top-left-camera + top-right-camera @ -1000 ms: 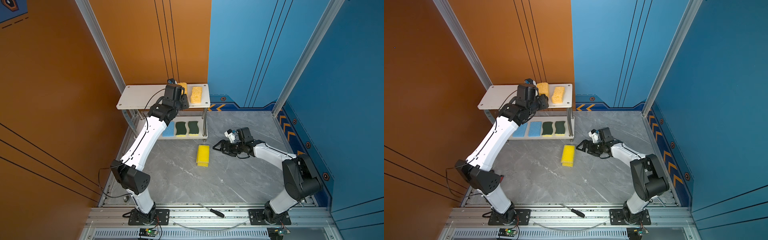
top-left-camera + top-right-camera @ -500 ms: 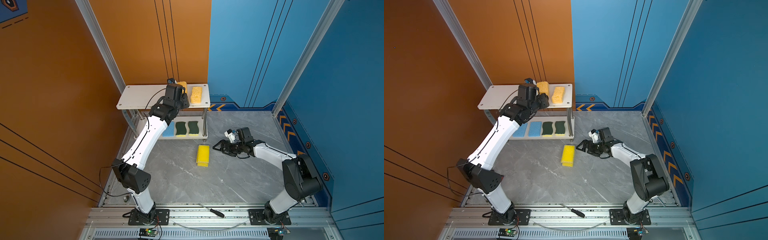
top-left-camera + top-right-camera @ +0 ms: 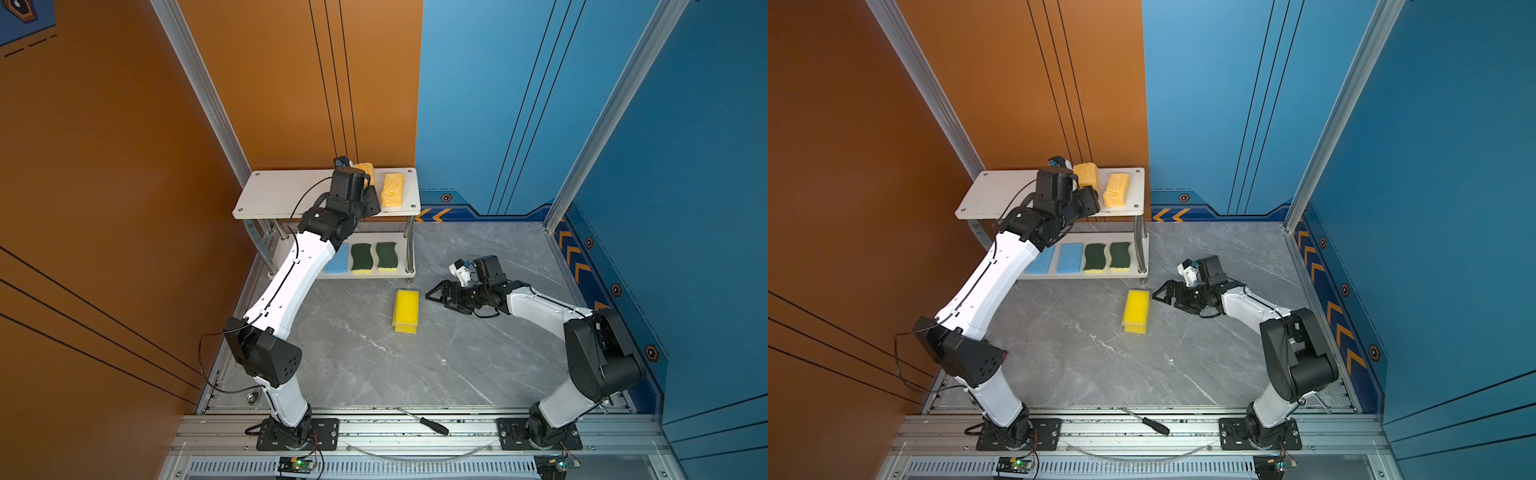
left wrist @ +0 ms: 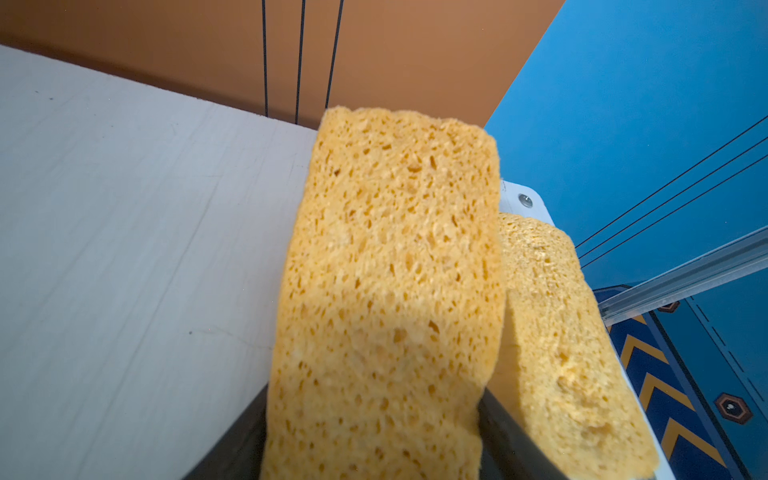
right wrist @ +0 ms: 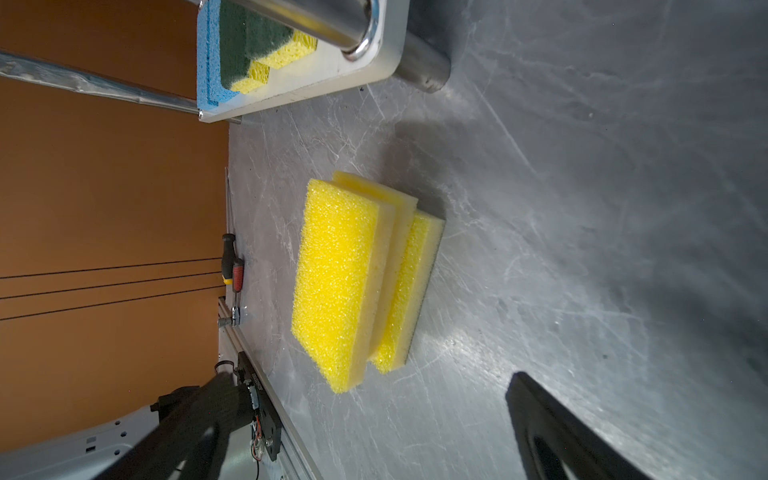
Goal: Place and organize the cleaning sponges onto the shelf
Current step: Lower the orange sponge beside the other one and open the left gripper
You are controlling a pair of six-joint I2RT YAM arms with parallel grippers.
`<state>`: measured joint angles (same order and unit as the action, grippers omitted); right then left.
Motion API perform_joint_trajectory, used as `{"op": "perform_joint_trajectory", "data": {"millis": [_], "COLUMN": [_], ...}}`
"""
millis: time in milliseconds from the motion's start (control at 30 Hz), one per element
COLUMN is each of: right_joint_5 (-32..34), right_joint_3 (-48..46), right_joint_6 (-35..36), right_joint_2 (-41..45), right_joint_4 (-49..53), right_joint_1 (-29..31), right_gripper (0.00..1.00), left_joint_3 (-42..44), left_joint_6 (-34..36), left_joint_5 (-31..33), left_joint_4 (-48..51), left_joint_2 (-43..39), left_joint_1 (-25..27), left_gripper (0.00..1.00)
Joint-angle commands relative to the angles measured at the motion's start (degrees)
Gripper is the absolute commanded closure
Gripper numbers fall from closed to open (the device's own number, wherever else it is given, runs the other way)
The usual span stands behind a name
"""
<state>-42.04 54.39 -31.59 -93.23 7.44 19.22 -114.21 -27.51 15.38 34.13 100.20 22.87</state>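
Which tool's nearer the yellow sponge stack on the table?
Right. The right tool sits open just beside the yellow sponge stack; the left tool is up at the shelf's top board, around an orange sponge.

1. No words, brand names or numbers can be read in any view.
2. Two orange chevron arrows (image 3: 432, 215) (image 3: 1169, 215) stand on the dark blue skirting (image 3: 465, 216) at the foot of the back wall in both top views, pointing left.
3. A row of orange chevrons (image 3: 572, 252) runs along the same skirting on the right-hand side.
4. Small hexagon emblems (image 3: 446, 198) sit on that skirting, without lettering.
5. White print on a black plate (image 5: 254, 380) in the right wrist view is too small to read.
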Motion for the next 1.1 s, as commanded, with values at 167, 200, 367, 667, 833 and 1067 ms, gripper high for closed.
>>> {"op": "perform_joint_trajectory", "data": {"millis": [167,200,367,667,833,1067], "right_joint_5": [-0.83,-0.79,-0.86,-0.68,-0.78,-0.79], "right_joint_3": [-1.30,-1.26,-1.34,-1.30,-1.31,-1.31], "right_joint_6": [-0.87,-0.88,-1.07,-1.26,-1.44,-1.36], "right_joint_2": [0.23,0.24,-0.03,0.09,0.04,0.15], "right_joint_4": [-2.08,-2.21,-2.35,-2.36,-2.44,-2.38], "right_joint_1": [-0.14,-0.15,-0.15,-0.15,-0.07,-0.06], "right_gripper": [0.00,0.00,0.00,0.00,0.00,0.00], "left_joint_3": [1.32,1.41,2.57,4.63,6.08,7.81], "left_joint_6": [-0.97,-0.97,-1.01,-1.80,-2.70,-3.74], "left_joint_5": [0.07,0.09,-0.25,-0.90,-3.57,-5.49], "left_joint_4": [0.91,0.93,0.09,-1.86,-3.61,-4.92], "left_joint_2": [0.52,0.46,-0.07,-1.14,-1.85,-2.77], "left_joint_1": [-0.72,-0.81,-0.99,-1.43,-1.95,-2.48], "left_gripper": [0.31,0.30,0.29,0.28,0.26,0.26]}}
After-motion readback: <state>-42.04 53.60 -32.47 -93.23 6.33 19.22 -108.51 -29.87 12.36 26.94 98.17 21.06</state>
